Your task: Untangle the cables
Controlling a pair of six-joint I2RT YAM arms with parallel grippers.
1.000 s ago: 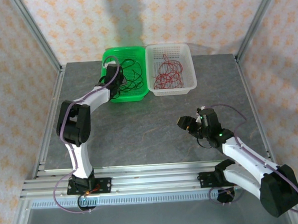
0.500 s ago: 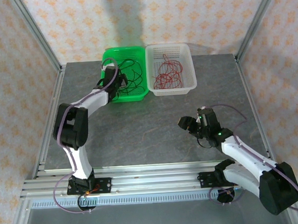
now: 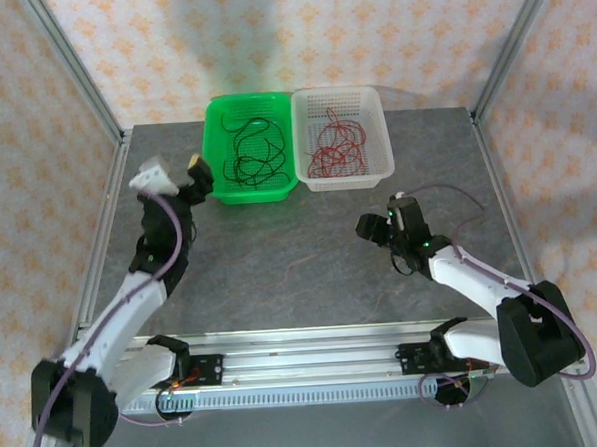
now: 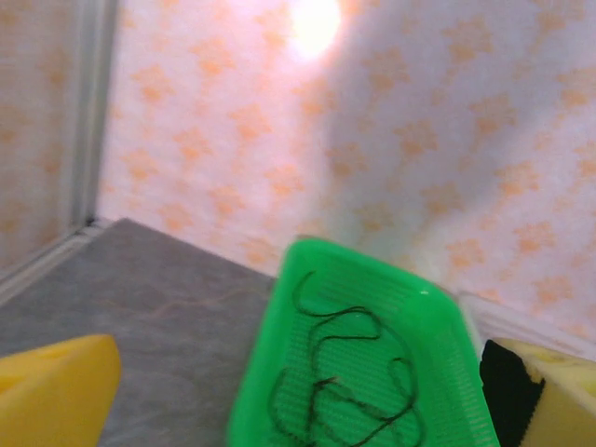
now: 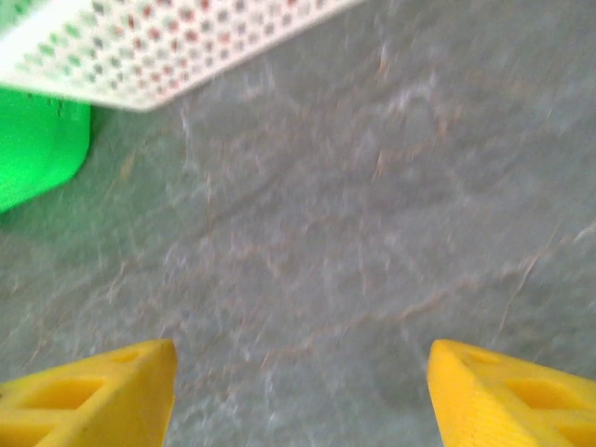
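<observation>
The grey table (image 3: 311, 273) carries a green basket (image 3: 260, 194) touching a white basket (image 3: 346, 182), upper centre of frame.

My top cam sits high behind both arms, looking down on the whole table (image 3: 310, 253). Left wrist cam peers forward between the left fingers (image 4: 56, 386), green basket (image 4: 438, 317) just ahead of them. Right wrist cam's low over the table, with corners of the green basket and white basket (image 5: 140, 47) beyond the right fingers (image 5: 93, 396).

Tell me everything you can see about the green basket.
The green basket is a bright, rectangular plastic tray with rounded corners, sloping walls and a finely meshed floor. It sits flat at the far middle of the grey table, its right rim against the white basket. Loose black cables curl inside it. Nothing else touches it.
</observation>
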